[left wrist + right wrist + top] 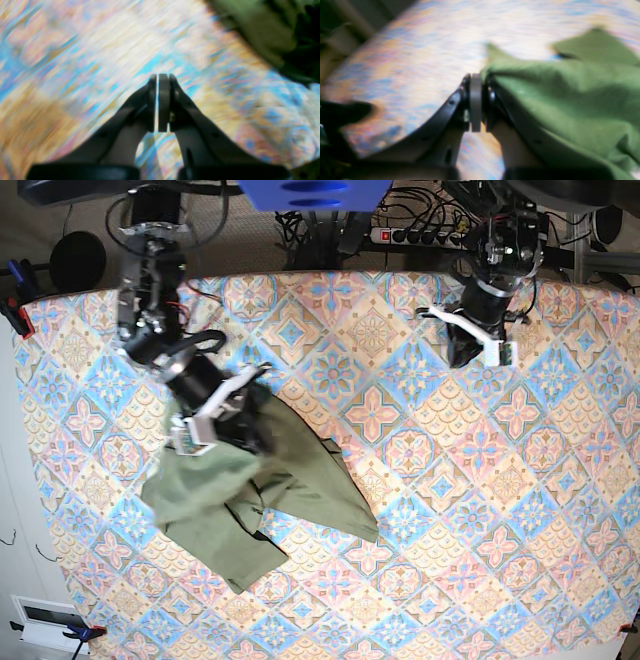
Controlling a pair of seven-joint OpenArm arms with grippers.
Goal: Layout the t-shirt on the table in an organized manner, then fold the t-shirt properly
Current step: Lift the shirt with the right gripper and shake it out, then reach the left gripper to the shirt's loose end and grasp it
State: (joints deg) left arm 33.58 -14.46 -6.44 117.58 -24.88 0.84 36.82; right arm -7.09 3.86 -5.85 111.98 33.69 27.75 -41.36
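Shirt pinched at one edge, with folds that could set badly

From my seat at the base view, I have the olive t-shirt [325, 480] crumpled between seven o'clock and the centre of the table [480, 510]. One part sticks out toward five o'clock of the heap, another toward six. My right jaws [481, 102] are closed on a bit of its edge, and cloth drapes away from them toward three and four o'clock in the right wrist view. My left jaws [462, 360] are shut with nothing between them, up at one o'clock, well apart from the shirt.

What worries me is the one-sided grip. If I pull from that single pinch, I expect the whole shirt to drag or swivel, since nothing pins the far side. The pinch looks small too, so a quick tug could let the cotton slip out. If I lower the raised cloth over the bunched part beneath, I may trap a crease that spoils the later fold. Bringing the left arm in could help spread it, but closing on two layers would pull them together, and coming in too low could snag the patterned cloth. I can't make out the collar, so I might also square it up the wrong way round.
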